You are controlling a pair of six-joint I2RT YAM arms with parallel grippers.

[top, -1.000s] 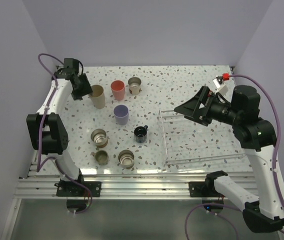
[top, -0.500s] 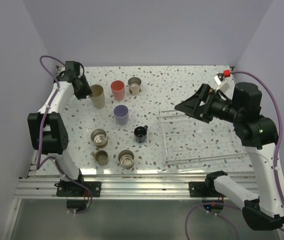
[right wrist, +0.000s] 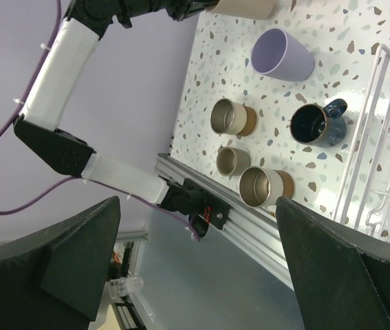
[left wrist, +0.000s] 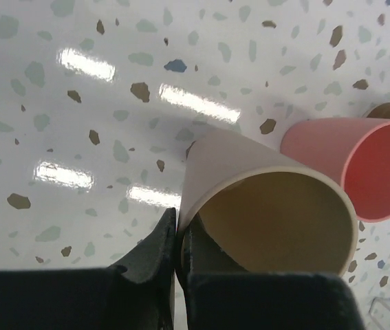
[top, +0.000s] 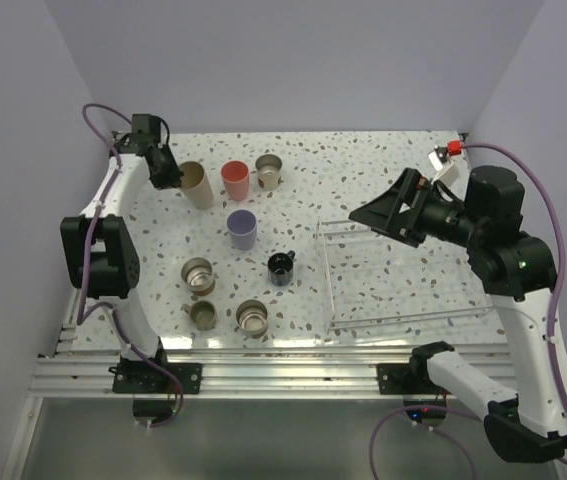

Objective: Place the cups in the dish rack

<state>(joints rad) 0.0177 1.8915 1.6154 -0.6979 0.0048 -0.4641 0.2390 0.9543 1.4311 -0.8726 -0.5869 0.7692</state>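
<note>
At the far left corner of the surface [top: 363, 170]: left tool [left wrist: 178, 232], fingers brought together on the wall of the beige cup [left wrist: 270, 213], one finger outside the rim and one just inside.

- Change over the last second: the left tool has moved from just beside the beige cup onto its rim. The cup, upright before, now leans with its mouth tipped toward the wrist camera. Judgement: the grasp is made and the first lift is starting.
- Right tool [top: 378, 213]: fingers wide apart, holding nothing, raised above the far left corner of the dish rack [top: 325, 270]. Its position has barely altered.
- Dish rack: on the right half of the surface, holding no cups.
- Coral cup [top: 235, 180]: upright, just beside the beige cup.
- Steel cup [top: 269, 171]: just right of the coral cup.
- Lavender cup [top: 242, 229]: nearer the arms, standing apart from the others.
- Black mug [top: 281, 268]: between the lavender cup and the rack.
- Three more steel cups [top: 199, 275]: grouped at the near left.

Task status, judged: none of the eight cups is loaded. The beige cup sits well apart from the rack, so a long carry or a handover lies ahead.
</note>
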